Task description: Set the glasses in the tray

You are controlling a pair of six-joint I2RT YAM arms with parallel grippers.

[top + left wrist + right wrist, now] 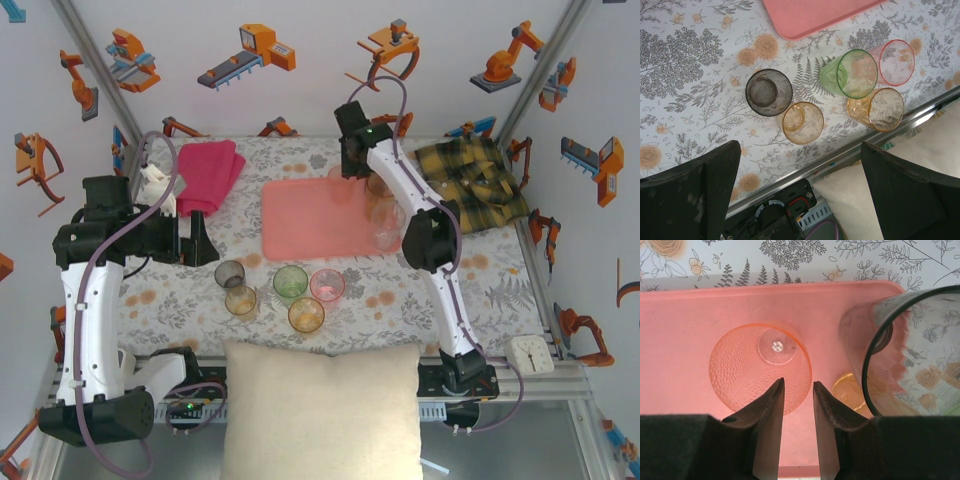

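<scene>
One floral tablecloth (170,300) covers the table, and a cream cushion (320,405) sits at its near edge. The salmon tray (310,225) lies mid-table, far side.

Left arm: folded in over the table's left side. The left gripper (200,240) points right, just left of the loose glasses, with its fingers wide apart and nothing between them.

Right arm: stretched forward along the tray's right side, hiding part of the glasses there, so the top view gives no count. The right gripper (797,385) points down over the tray. Its jaws stand a narrow gap apart, clamping nothing, with the tips over the near rim of a clear dimpled glass (760,367) standing on the tray. Contact can't be judged.

Plaid shirt (470,180) far right, magenta towel (208,175) far left.

Five glasses stand upright on the cloth between tray and cushion:
- grey glass (230,273) just beside the small amber glass (241,300)
- green glass (290,283), pink glass (327,285) and front amber glass (306,315) bunched together

On the tray, the dark-rimmed glass (910,355) is cut off by the frame edge, and an amber base (850,390) peeks out beside it.

White dial unit (533,353) on the near-right rail: markings too small to read.
</scene>
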